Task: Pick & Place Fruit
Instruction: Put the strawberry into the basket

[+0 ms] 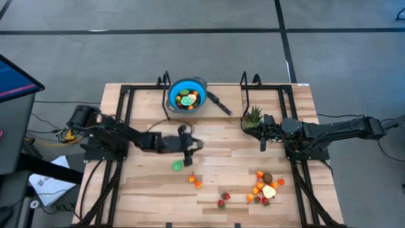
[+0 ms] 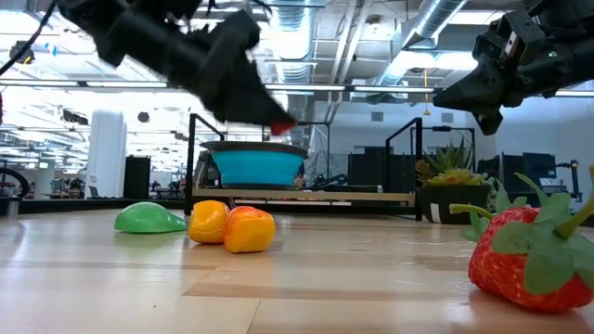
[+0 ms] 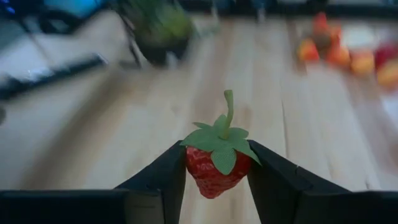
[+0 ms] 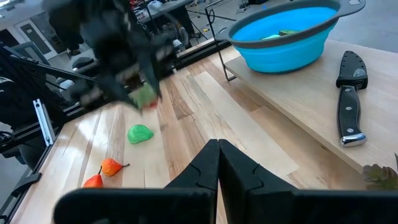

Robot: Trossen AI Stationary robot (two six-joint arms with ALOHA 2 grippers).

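Dark angular fingers (image 3: 158, 180) around dimpled strawberry (image 3: 214, 168)

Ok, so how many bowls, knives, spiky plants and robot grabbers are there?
Blue bowl: 1
Knife: 1
Spiky green plant: 1
Grippers: 2, the left gripper holding a strawberry, the right gripper shut on nothing
Total: 5
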